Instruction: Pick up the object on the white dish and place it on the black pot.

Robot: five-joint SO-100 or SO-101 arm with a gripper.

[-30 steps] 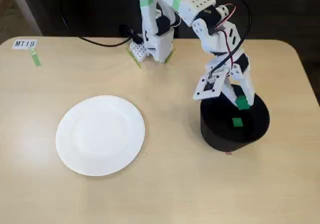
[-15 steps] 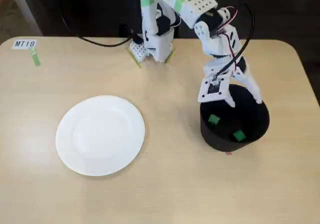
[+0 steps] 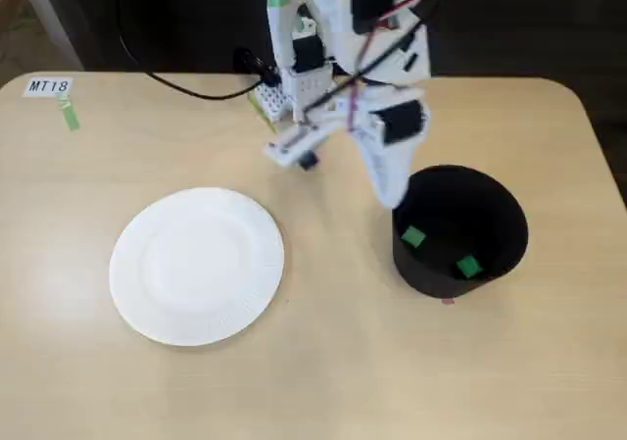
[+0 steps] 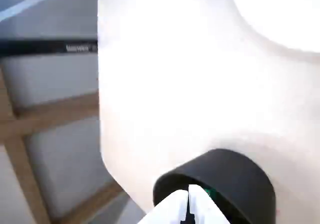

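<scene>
The jaws (image 4: 189,204) are pressed together and empty, lifted above the black pot's (image 3: 431,273) far-left rim. Two green cubes lie inside the pot: the object (image 3: 412,236) at the left, its twin (image 3: 468,266) nearer the front wall. The white dish (image 3: 197,266) sits bare, well apart across open tabletop (image 3: 323,362).
</scene>
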